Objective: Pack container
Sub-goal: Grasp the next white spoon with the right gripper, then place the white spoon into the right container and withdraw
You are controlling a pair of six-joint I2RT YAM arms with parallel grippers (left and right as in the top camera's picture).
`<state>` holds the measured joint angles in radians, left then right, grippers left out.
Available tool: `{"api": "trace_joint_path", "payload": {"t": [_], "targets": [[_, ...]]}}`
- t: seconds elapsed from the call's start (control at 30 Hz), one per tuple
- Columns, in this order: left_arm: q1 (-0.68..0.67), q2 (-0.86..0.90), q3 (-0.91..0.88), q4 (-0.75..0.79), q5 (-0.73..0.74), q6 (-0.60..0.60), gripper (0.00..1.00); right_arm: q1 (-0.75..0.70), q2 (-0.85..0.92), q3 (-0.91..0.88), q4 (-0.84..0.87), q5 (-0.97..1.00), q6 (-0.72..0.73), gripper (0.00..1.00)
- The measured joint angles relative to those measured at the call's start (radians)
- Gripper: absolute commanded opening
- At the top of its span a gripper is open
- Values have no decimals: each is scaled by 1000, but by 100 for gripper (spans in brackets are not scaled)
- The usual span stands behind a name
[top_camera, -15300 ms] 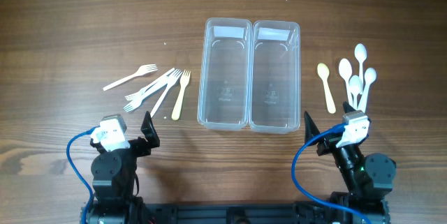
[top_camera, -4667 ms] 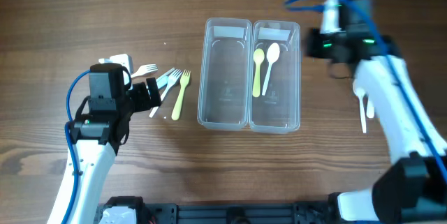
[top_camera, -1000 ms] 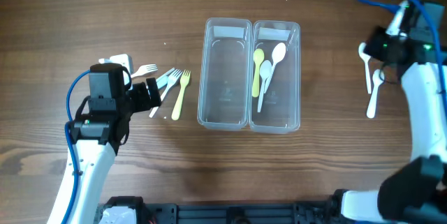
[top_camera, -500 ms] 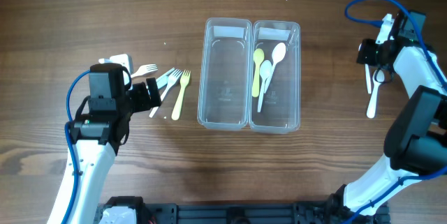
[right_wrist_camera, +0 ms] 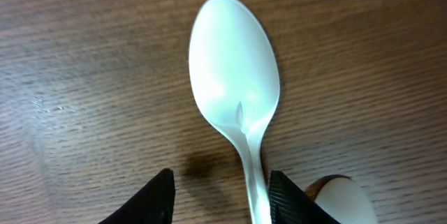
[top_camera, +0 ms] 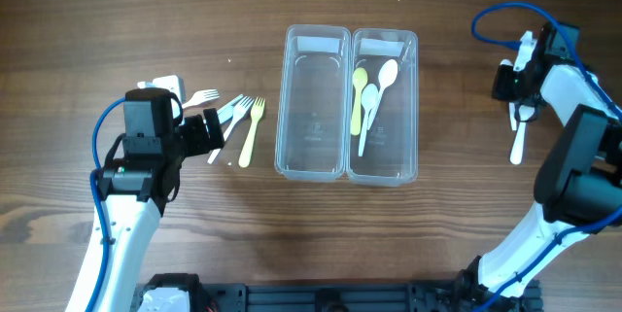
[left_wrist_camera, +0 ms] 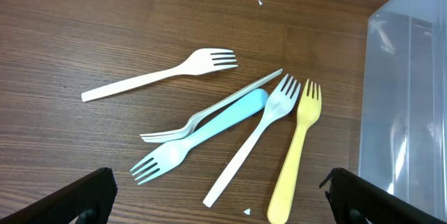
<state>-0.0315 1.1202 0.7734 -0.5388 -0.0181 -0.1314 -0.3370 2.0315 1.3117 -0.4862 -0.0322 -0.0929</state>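
The left fingers [left_wrist_camera: 77, 199] stand wide apart over the table [left_wrist_camera: 84, 21] and hold nothing. Ahead of them, within the span of their tips, lie 5 forks. A cream fork [left_wrist_camera: 160, 76] is farthest off. A pale blue fork [left_wrist_camera: 209, 128] lies against a thin white fork [left_wrist_camera: 269, 77]. A broad white fork [left_wrist_camera: 255, 137] comes next, and a yellow fork [left_wrist_camera: 297, 154] is nearest the container [left_wrist_camera: 408, 77], whose clear wall rises just outside 1 fingertip.

From overhead the container sits between the 2 arms, well apart from both pairs of fingers. Its tub on the right fingers' side holds 3 spoons: a yellow spoon [top_camera: 359, 98], a tub white spoon [top_camera: 386, 74] and a pale spoon [top_camera: 368, 108].

The right fingers [right_wrist_camera: 143, 199] are apart, 1 on each side of the neck of a loose white spoon [right_wrist_camera: 234, 70]. It lies bowl-up on the table, bowl ahead of the tips. Whether either finger touches the handle cannot be told. A second spoon bowl [right_wrist_camera: 342, 199] shows just outside 1 finger.
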Motion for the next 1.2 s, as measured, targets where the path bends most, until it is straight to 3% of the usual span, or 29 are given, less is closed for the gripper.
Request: {"api": "trace_joint_path", "payload": {"t": [0.13,0.23,0.37,0.53,0.73,0.97,1.2], "targets": [[0,0,0,0,0,0,100,0,1,0,-23,0,10,38],[0,0,0,0,0,0,100,0,7,0,-23,9,16,24],[0,0,0,0,0,0,100,-1,8,6,-53,11,51,20],[0,0,0,0,0,0,100,-1,8,18,-120,10,138,4],[0,0,0,0,0,0,100,-5,8,24,-169,-66,235,4],[0,0,0,0,0,0,100,12,-16,16,-202,-286,309,4],[0,0,0,0,0,0,100,183,-374,7,-183,-374,308,4]]}}
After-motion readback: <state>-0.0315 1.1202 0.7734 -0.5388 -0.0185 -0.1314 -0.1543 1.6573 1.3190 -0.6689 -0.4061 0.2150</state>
